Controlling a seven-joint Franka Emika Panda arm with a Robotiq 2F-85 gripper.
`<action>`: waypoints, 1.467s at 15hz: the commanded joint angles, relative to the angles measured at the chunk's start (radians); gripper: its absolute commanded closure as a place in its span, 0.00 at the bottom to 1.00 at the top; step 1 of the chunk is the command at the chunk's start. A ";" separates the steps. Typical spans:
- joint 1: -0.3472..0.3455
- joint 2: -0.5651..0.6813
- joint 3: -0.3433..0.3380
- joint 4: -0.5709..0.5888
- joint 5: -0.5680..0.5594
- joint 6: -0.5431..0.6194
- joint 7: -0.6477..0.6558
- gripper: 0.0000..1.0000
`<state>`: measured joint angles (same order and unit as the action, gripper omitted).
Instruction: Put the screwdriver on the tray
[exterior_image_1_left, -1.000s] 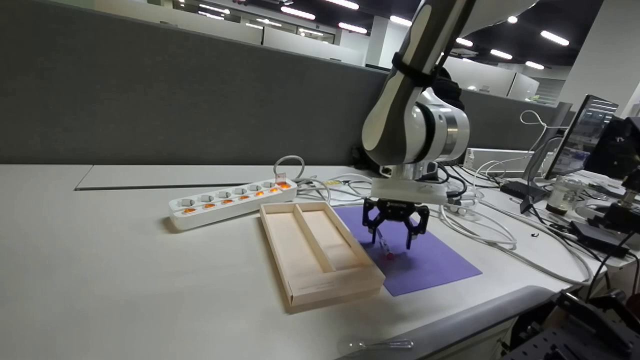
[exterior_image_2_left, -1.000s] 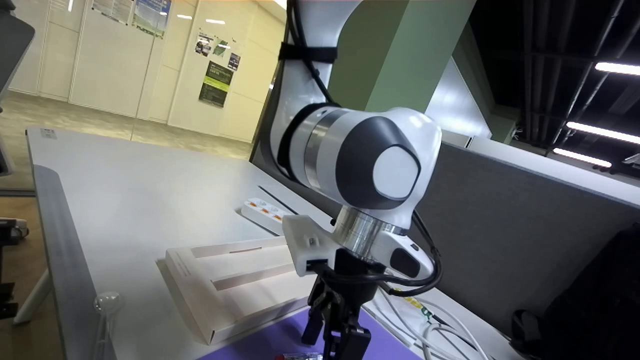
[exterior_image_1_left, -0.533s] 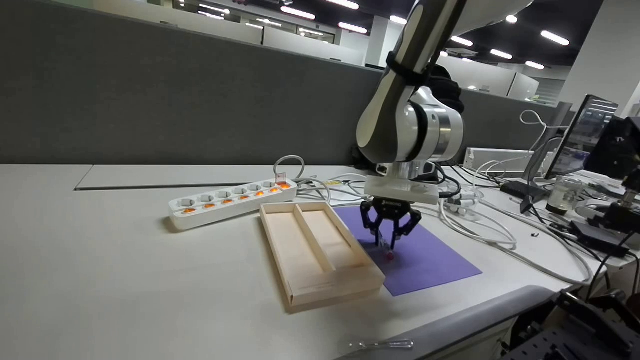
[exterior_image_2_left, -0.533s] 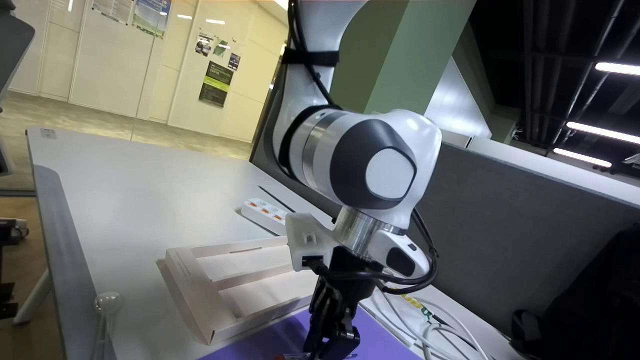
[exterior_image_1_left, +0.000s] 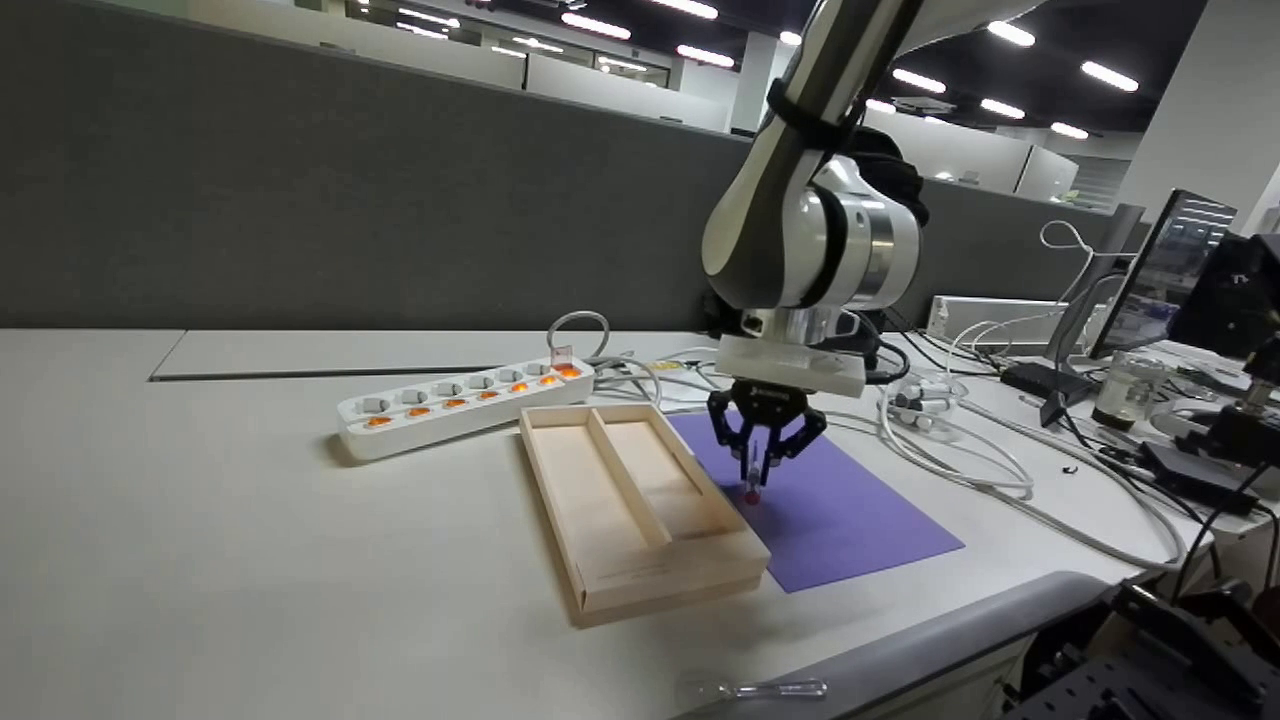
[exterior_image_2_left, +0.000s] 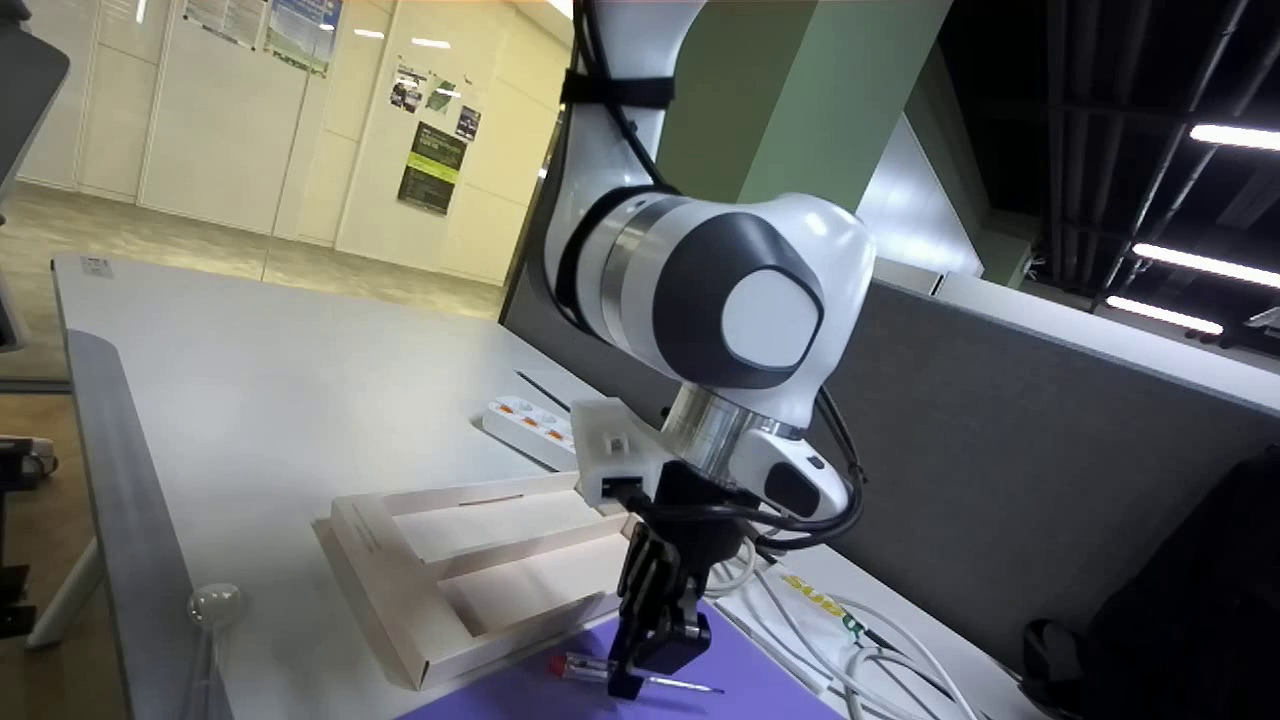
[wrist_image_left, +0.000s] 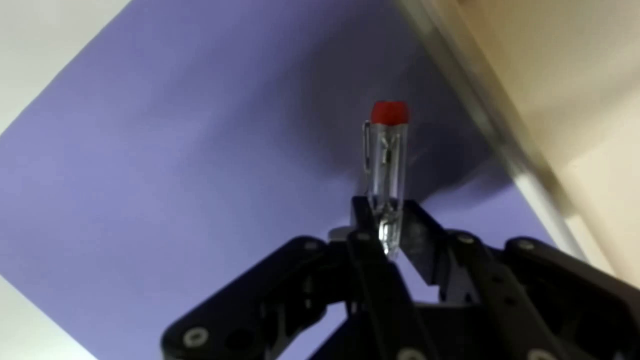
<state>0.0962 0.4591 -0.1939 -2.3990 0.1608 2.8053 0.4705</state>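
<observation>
**A Close Hold Above the White Desk**

A grey partition stands behind the gripper, along the far side of the desk, visible in both exterior views. A white-and-grey robot arm, ringed by a black strap, carries the gripper at its lower end. A monitor stands well apart from the gripper, among desk clutter. Just beside the gripper sits a pale wooden tray, its raised rim and central divider marking out two long slots. Beneath the gripper lies a flat purple sheet, spread along the tray's side. Across the tray from the gripper, a white power strip shows a row of orange switches. The gripper itself, black and two-fingered, points down over the sheet. Well apart from it, at the desk's front edge, lies a clear, long-stemmed object. Pinched between the gripper's fingers is the screwdriver, outside the tray and over the sheet; whether it touches the sheet cannot be told. Its clear handle juts from one side of the fingers, and in an exterior view its thin metal shaft extends from the other. A red cap tops the handle, a slim clip just beside it.
</observation>
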 joint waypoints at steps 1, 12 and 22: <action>0.009 -0.129 0.024 -0.047 -0.014 -0.041 -0.020 0.95; 0.027 -0.260 0.199 -0.109 -0.025 -0.173 -0.094 0.95; 0.017 -0.168 0.214 -0.113 -0.018 -0.192 -0.100 0.95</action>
<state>0.1237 0.2646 0.0179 -2.5221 0.1356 2.6244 0.3798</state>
